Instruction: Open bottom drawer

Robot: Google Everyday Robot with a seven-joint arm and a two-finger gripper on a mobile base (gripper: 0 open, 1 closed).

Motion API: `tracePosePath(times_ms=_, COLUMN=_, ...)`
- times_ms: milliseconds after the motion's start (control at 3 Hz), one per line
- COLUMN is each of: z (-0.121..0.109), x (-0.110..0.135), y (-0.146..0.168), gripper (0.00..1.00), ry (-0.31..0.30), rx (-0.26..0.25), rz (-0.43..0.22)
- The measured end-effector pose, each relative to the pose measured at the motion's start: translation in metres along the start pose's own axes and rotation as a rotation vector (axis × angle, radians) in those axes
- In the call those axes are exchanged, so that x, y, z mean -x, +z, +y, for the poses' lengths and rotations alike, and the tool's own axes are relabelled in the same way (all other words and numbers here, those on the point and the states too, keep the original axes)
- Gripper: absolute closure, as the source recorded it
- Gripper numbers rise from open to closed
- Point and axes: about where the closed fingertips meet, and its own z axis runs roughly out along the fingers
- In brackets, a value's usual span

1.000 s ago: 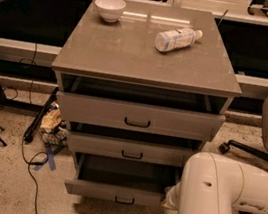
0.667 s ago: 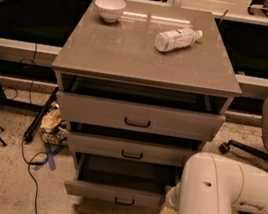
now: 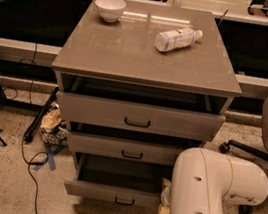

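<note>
Bottom grey-brown cabinet drawer (image 3: 110, 193), lowest of three, stands pulled out toward near side, interior exposed. No further travel against a second ago. Gripper (image 3: 163, 205) sits low at drawer's right end, mostly behind bulky white robot arm (image 3: 200, 200); it is fully open. Task judged essentially done.

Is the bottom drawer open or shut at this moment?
Open: the bottom drawer juts out beyond the middle drawer, its inside showing. The gripper is low by its right end.

High frontal view, end effector (image 3: 163, 207) lower-right
</note>
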Motion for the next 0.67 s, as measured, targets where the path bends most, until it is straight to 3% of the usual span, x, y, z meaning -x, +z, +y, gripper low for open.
tracePosePath(times_ms=333, z=0.0016, x=0.0005, y=0.0022, gripper=0.00, ry=-0.005, rx=0.007, rz=-0.007)
tracePosePath(times_ms=667, z=0.0047, x=0.0055, y=0.0064, gripper=0.00, ry=-0.052, rx=0.033, rz=-0.021)
